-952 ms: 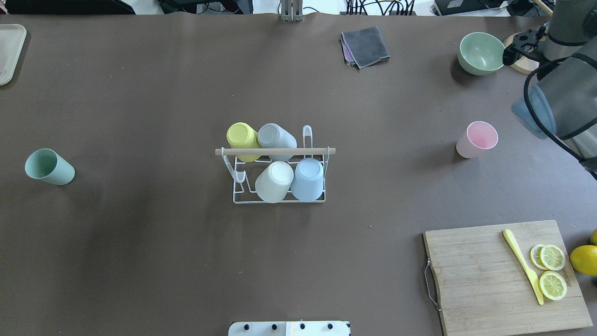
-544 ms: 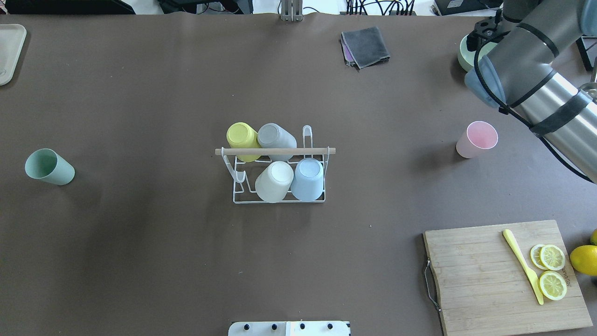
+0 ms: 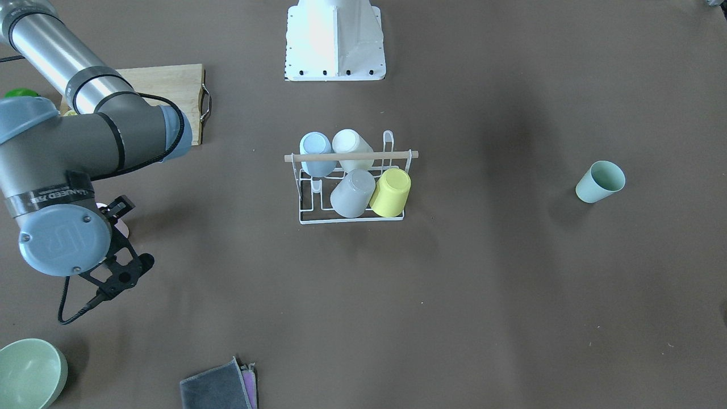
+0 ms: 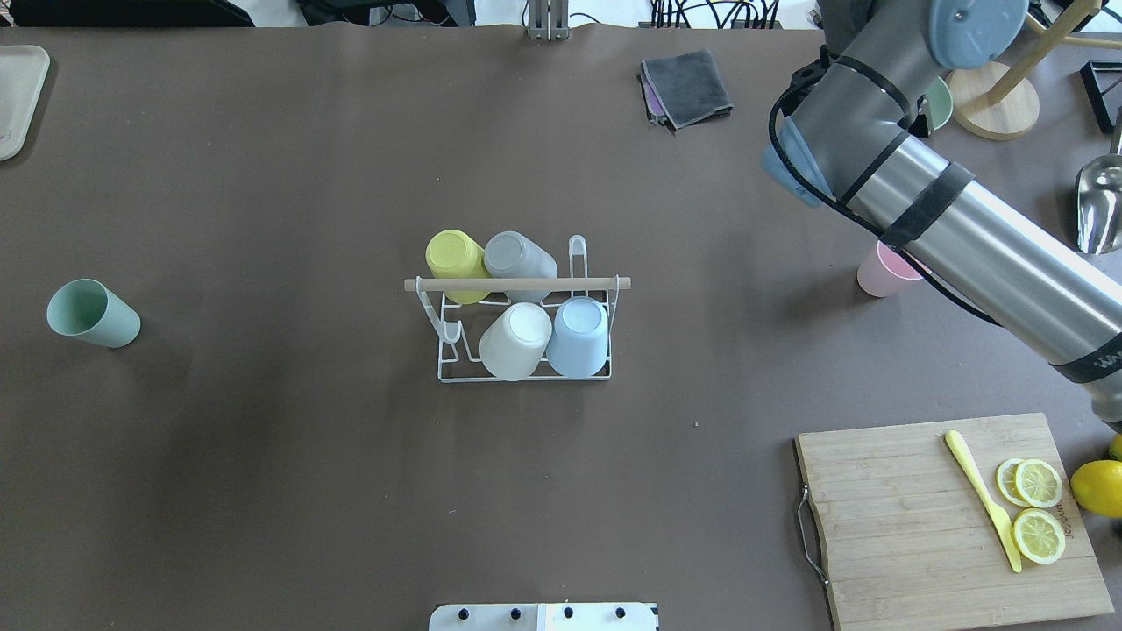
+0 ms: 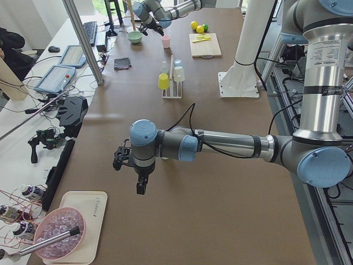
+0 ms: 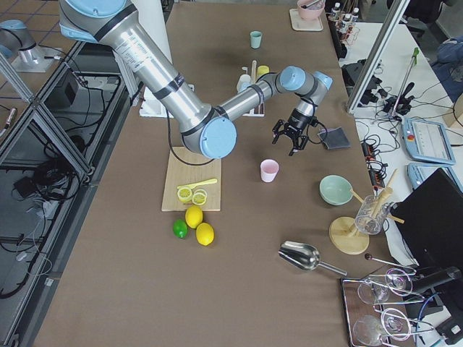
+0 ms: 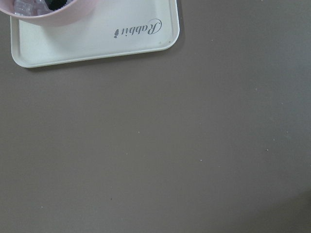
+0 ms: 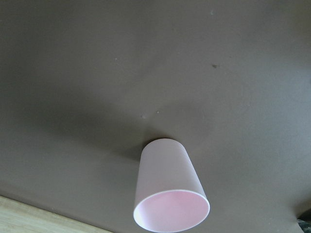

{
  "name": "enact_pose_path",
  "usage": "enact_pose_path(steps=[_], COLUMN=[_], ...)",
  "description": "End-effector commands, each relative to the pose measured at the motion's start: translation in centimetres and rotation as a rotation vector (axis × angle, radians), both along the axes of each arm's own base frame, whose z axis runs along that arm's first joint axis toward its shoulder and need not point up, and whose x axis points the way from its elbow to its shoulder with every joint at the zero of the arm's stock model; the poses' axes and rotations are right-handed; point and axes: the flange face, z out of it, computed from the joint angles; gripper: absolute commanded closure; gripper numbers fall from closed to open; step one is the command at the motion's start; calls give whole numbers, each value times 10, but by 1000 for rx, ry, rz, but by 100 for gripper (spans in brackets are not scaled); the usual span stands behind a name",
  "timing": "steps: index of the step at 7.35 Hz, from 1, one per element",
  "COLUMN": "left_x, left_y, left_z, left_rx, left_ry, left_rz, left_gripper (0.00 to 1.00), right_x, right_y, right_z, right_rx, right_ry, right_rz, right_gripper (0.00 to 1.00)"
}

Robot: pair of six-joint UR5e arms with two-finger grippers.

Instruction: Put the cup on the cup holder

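The cup holder [image 4: 517, 284] is a white wire rack with a wooden rod on top, at the table's middle; it also shows in the front-facing view [image 3: 352, 154]. Several cups sit upside down on its prongs. A pink cup [image 4: 879, 276] stands upright at the right, half hidden under my right arm; the right wrist view shows it [image 8: 170, 194] just below. My right gripper [image 3: 128, 244] hovers open and empty just beyond it, also seen in the exterior right view [image 6: 291, 139]. A green cup [image 4: 92, 313] stands far left. My left gripper [image 5: 135, 176] is off the table's left end; it is open and empty.
A wooden cutting board [image 4: 903, 517] with lemon slices and a yellow knife lies front right. A green bowl [image 3: 28, 372] and a grey cloth [image 4: 688, 86] are at the far edge. A white tray [image 7: 97, 39] with a pink bowl lies under my left wrist.
My right arm has swung in from the right edge toward the left, over the pink cup, and now covers the green bowl. Cups and holder have not moved.
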Motion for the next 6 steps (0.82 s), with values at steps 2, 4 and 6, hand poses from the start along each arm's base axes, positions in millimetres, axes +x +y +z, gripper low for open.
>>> enact_pose_path(steps=[2, 4, 6], left_x=[21, 52, 76], left_y=[-12, -76, -138], left_z=[-6, -27, -42], left_rx=[-12, -97, -135], left_ry=[-1, -6, -18], left_rz=[42, 95, 215], left_gripper=[2, 2, 2], right_x=[-40, -69, -98], right_y=[16, 31, 49], right_z=[-6, 7, 18], right_rx=[77, 116, 127], right_ry=[40, 118, 167], right_rz=[-206, -338, -407], right_gripper=[1, 1, 2])
